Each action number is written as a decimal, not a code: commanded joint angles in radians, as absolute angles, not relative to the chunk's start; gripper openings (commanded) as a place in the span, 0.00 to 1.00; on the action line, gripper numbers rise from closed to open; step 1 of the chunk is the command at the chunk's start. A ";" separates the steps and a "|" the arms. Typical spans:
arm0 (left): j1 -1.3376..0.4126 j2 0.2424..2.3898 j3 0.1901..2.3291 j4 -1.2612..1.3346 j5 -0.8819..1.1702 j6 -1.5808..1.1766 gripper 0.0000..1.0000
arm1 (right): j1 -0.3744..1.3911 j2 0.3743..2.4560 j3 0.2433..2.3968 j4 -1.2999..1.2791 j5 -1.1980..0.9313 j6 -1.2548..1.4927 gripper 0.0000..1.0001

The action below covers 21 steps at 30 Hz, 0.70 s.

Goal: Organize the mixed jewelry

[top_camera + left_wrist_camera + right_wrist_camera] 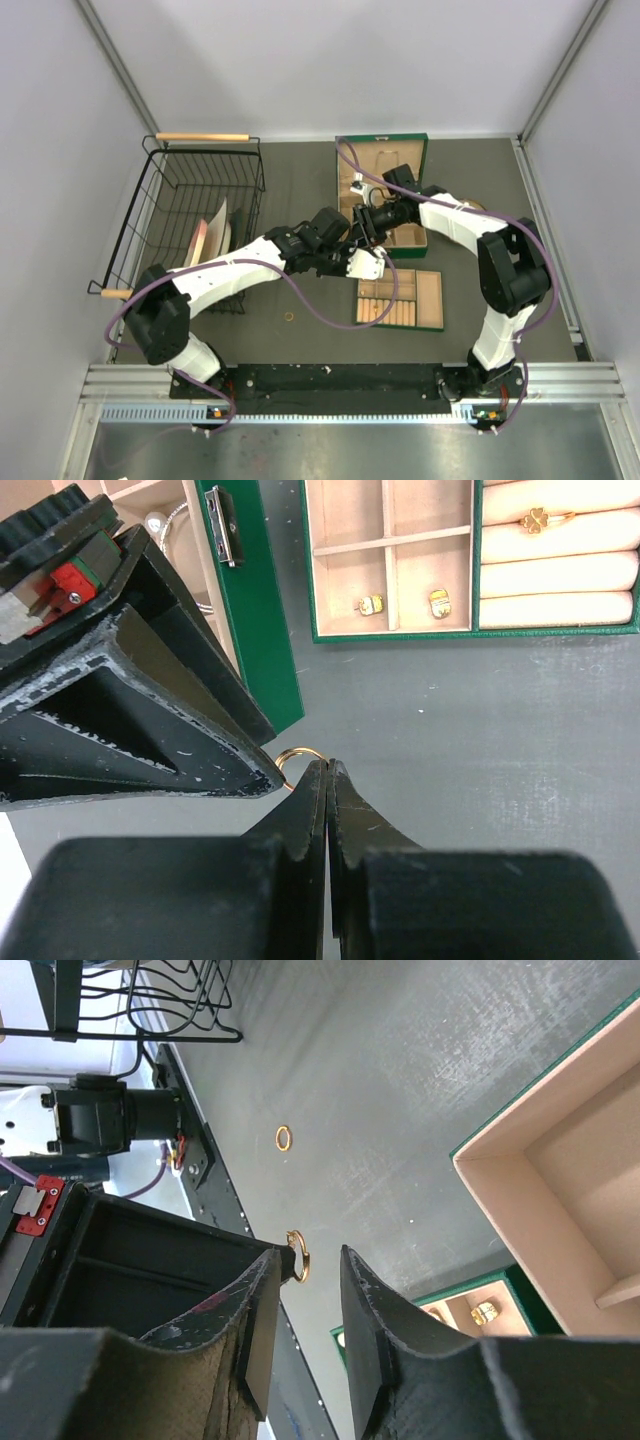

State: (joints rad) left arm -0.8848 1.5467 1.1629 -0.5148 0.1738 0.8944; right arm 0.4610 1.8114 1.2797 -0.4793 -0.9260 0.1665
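Left gripper (326, 772): clamped on gold ring (298, 754) at its very tips;
Right gripper (308, 1256): fingers apart (ring just between their tips)

shiny gold metal ring (297, 752), matt dark grey table (480, 730).

Plain gold rings — two: a loose ring (289, 317) on the tabletop (300, 190) near six o'clock in the top view, and a pinched ring (298, 755) in the left jaws. Small gold studs, two: one stud (372, 605), its twin (438, 602) beside it. One clover ring (540, 518). Green-edged, tan-lined cases — two: an open box (395, 160) at twelve o'clock, a compartment tray (440, 298) at four. One wire basket (190, 185) at ten. Two arms: left arm (225, 270), right arm (460, 225).
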 commanded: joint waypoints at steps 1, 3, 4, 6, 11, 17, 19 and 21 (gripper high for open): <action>-0.888 1.519 1.158 -0.469 0.170 0.908 0.00 | 0.483 1.824 1.331 -0.454 -0.943 0.161 0.30; -0.888 1.519 1.157 -0.468 0.169 0.908 0.00 | 0.483 1.827 1.330 -0.456 -0.945 0.160 0.28; -0.888 1.519 1.158 -0.468 0.167 0.910 0.00 | 0.485 1.827 1.328 -0.454 -0.945 0.161 0.26; -0.888 1.517 1.155 -0.463 0.166 0.910 0.00 | 0.486 1.827 1.327 -0.456 -0.946 0.158 0.24; -0.888 1.514 1.146 -0.459 0.163 0.911 0.00 | 0.495 1.827 1.322 -0.457 -0.948 0.153 0.18; -0.888 1.513 1.138 -0.456 0.156 0.913 0.00 | 0.499 1.825 1.322 -0.462 -0.946 0.146 0.10; -0.890 1.511 1.138 -0.456 0.153 0.913 0.00 | 0.497 1.824 1.322 -0.468 -0.948 0.141 0.04; -0.890 1.509 1.137 -0.456 0.152 0.913 0.00 | 0.499 1.821 1.324 -0.471 -0.946 0.138 0.00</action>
